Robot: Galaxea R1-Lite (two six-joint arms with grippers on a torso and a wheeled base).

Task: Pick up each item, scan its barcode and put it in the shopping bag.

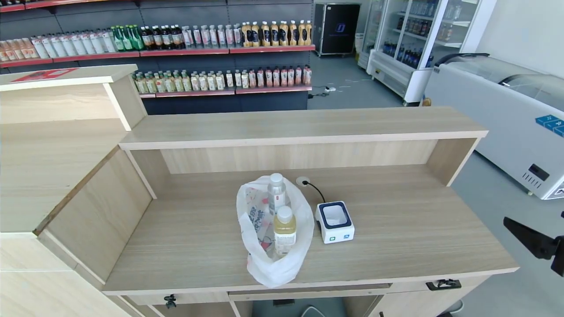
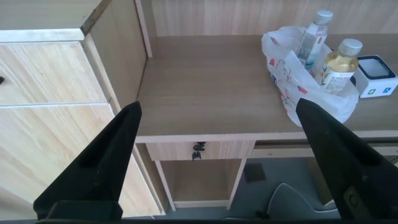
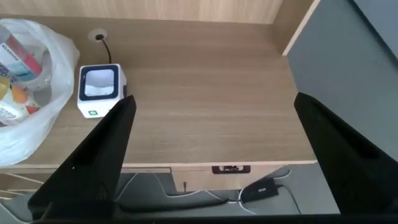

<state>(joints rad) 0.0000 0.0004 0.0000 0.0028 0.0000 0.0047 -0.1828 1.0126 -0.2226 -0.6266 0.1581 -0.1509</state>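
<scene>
A white plastic shopping bag point(image 1: 269, 246) lies open on the wooden counter point(image 1: 418, 229), left of centre. Inside it stand a clear bottle point(image 1: 276, 193) with a white cap and a yellow drink bottle point(image 1: 284, 229). Just right of the bag sits the small white barcode scanner point(image 1: 335, 221), window up. My left gripper point(image 2: 214, 168) is open and empty, held off the counter's front left corner, with the bag point(image 2: 298, 81) and scanner point(image 2: 375, 74) far from it. My right gripper point(image 3: 217, 162) is open and empty too, off the front right edge; one of its fingers point(image 1: 531, 241) shows there.
A raised ledge point(image 1: 304, 127) runs along the counter's back and a slanted wooden side wall point(image 1: 101, 215) closes its left. The scanner's cable point(image 1: 316, 190) leads to a hole in the top. Drawers point(image 1: 443, 284) sit under the front edge. A chest freezer point(image 1: 506, 119) stands right.
</scene>
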